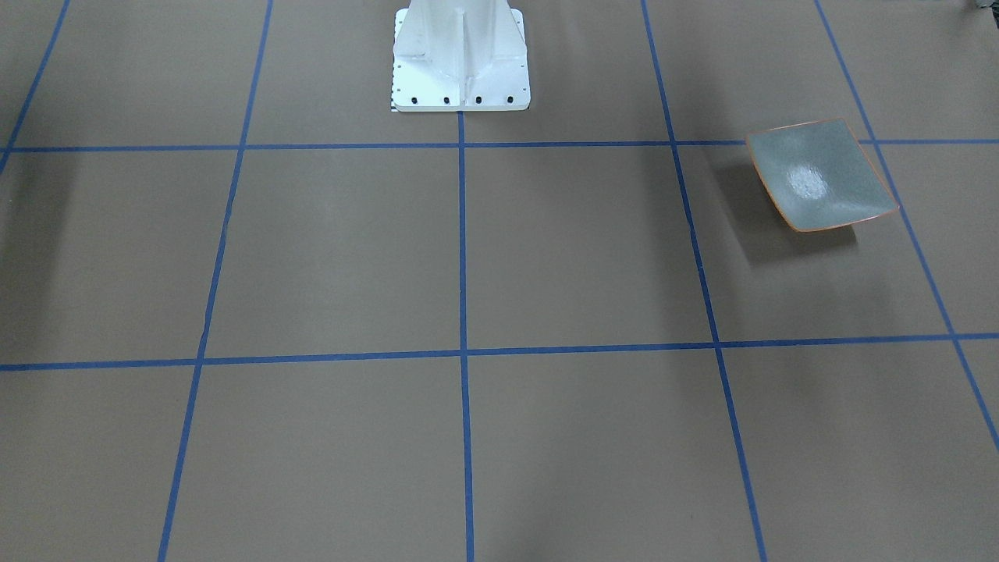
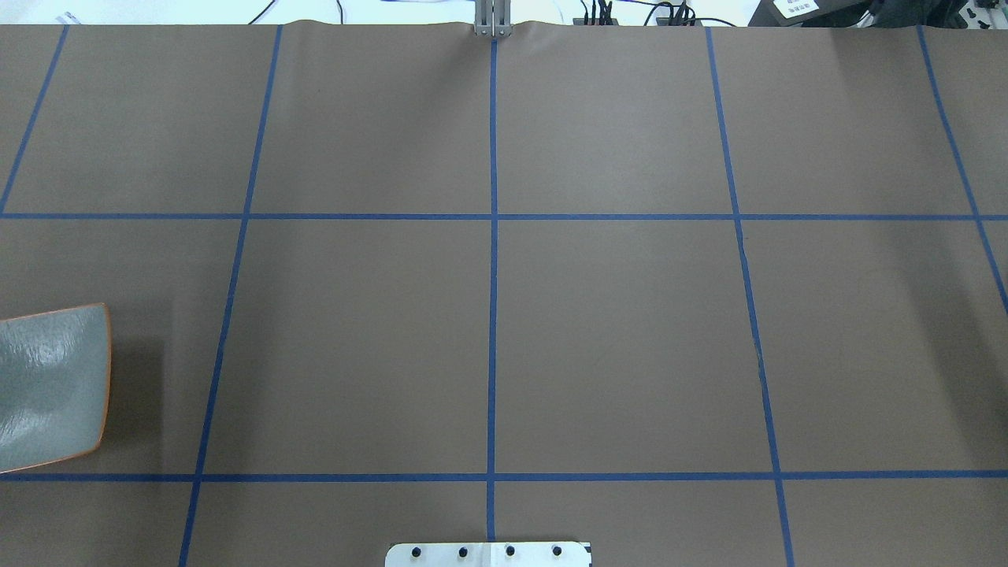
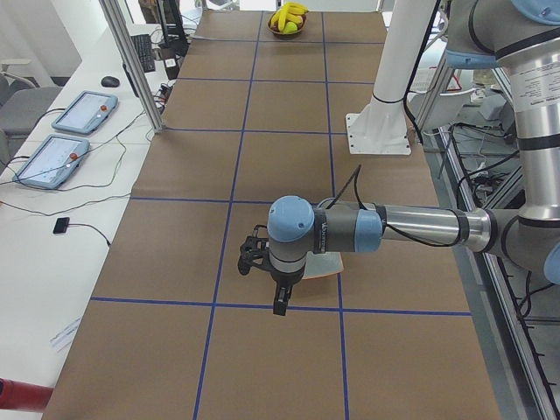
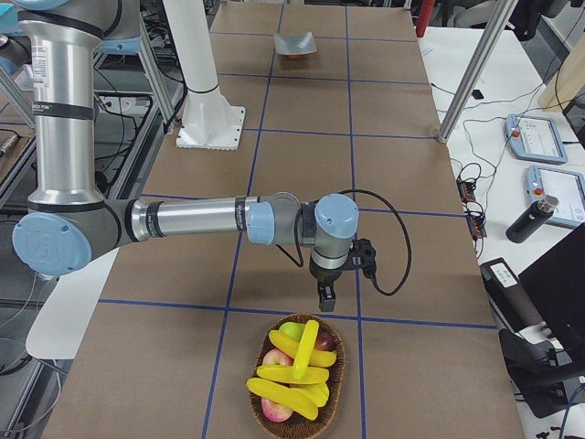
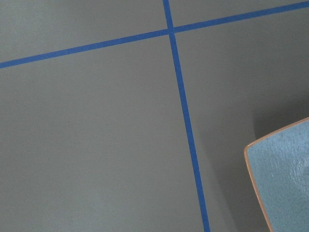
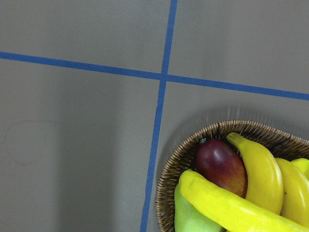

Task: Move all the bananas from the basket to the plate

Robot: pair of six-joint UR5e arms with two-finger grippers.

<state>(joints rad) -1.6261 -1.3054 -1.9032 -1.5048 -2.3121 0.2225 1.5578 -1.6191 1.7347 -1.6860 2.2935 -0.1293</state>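
Several yellow bananas (image 4: 292,373) lie in a round wicker basket (image 4: 338,368) with other fruit, at the table's end on my right. The right wrist view shows the basket (image 6: 167,178) with bananas (image 6: 256,169) at its lower right. My right gripper (image 4: 326,297) hangs just short of the basket; I cannot tell if it is open or shut. The grey-green plate (image 1: 819,176) with an orange rim sits empty at the other end, also plate (image 2: 47,386) and plate (image 5: 285,179). My left gripper (image 3: 280,302) hovers beside the plate (image 3: 325,265); its state cannot be told.
A dark red fruit (image 6: 219,164) and a green one (image 6: 190,217) share the basket. The white robot pedestal (image 1: 460,58) stands at mid-table. Aluminium posts (image 4: 471,73), tablets (image 3: 83,112) and a dark bottle (image 4: 528,219) are on the operators' side.
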